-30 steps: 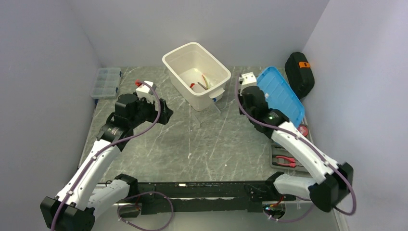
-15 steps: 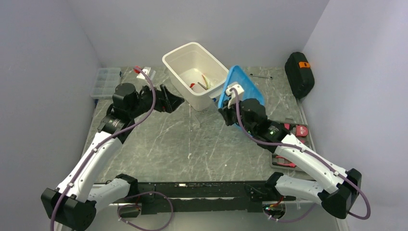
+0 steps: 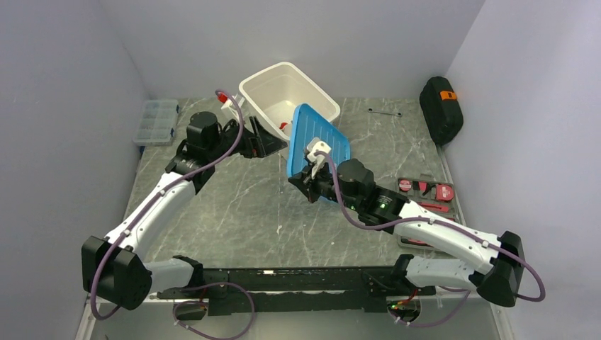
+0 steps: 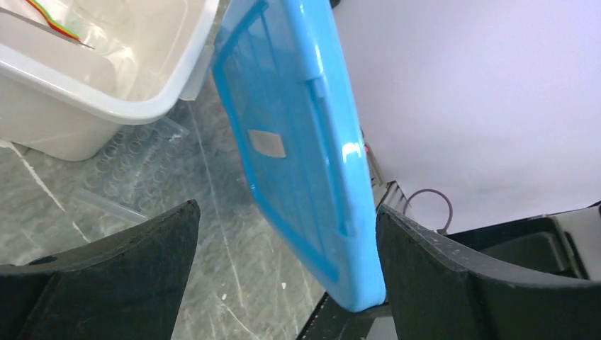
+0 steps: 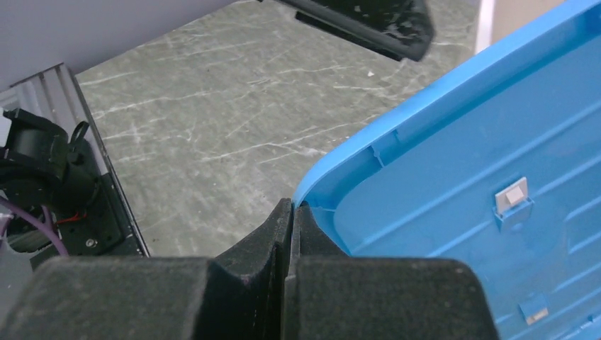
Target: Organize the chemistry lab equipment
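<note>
My right gripper (image 3: 310, 178) is shut on a corner rim of the blue lid (image 3: 319, 144) and holds it tilted on edge just in front of the white bin (image 3: 259, 95). The pinched rim shows in the right wrist view (image 5: 312, 195), with the gripper (image 5: 290, 212) closed on it. My left gripper (image 3: 275, 145) is open beside the lid's left edge. In the left wrist view the lid (image 4: 298, 142) hangs between my spread fingers, close to the right one (image 4: 453, 269). The clear tube rack (image 4: 135, 166) lies on the table by the bin wall (image 4: 106, 106). Small items lie in the bin (image 4: 53, 18).
A clear compartment organizer (image 3: 157, 120) sits at the back left. A black case (image 3: 439, 106) stands at the back right. A tray with red-handled tools (image 3: 425, 191) lies at the right. A thin metal item (image 3: 385, 112) lies behind the lid.
My right arm has carried the blue lid from the right side leftward to the front of the bin. My left arm has swung right and forward toward the bin and lid.
</note>
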### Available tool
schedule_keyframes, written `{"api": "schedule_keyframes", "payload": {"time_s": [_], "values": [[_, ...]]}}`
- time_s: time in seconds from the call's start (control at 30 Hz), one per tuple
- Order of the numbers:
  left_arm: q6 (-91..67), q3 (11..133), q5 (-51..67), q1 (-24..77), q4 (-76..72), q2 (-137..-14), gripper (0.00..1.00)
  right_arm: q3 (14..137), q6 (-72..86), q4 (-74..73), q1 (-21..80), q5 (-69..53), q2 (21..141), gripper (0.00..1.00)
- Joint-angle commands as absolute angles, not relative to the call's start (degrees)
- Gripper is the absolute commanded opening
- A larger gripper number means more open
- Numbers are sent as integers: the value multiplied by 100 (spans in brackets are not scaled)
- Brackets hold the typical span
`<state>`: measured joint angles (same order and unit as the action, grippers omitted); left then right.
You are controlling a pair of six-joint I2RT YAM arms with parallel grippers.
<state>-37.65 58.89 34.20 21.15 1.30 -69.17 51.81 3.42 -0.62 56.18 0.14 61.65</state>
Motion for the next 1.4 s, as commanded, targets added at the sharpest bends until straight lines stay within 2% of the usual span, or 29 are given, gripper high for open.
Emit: {"api": "schedule_keyframes", "payload": {"time_s": [0.0,0.3,0.4,0.53,0.57,0.8,0.93,1.0,1.1,1.17,1.3,1.33,1.37], "values": [[-4127,5992,3859,2168,-600,-6961,95,5263,194,511,5805,-193,6347,0],[-3787,6115,3668,2253,-70,-7219,95,5463,54,468,6086,-193,6697,0],[-3598,6271,3516,2337,329,-7407,90,5548,-64,382,6170,-185,6816,0],[-3467,6391,3413,2406,552,-7564,79,5712,-218,194,6288,-135,6995,0],[-3443,6424,3396,2420,616,-7605,76,5751,-262,141,6330,-83,7030,0],[-3264,6505,3217,2451,921,-7749,37,5914,-448,-126,6511,301,7256,0],[-3319,6462,3206,2452,884,-7706,2,5926,-393,-160,6538,591,7278,0],[-3340,6452,3171,2452,839,-7646,0,6002,-369,-283,6542,752,7242,0],[-3363,6420,3111,2448,779,-7512,0,6006,-406,-395,6545,928,7104,21],[-3319,6446,3028,2435,807,-7424,0,5999,-483,-493,6548,1031,6965,41],[-3251,6553,2988,2302,981,-7318,0,6137,-775,-959,6567,1286,6783,64],[-3275,6536,3021,2230,948,-7280,0,6154,-875,-1059,6585,1365,6741,91],[-3336,6497,3058,2120,888,-7235,0,6178,-968,-1137,6630,1468,6685,99]]}}
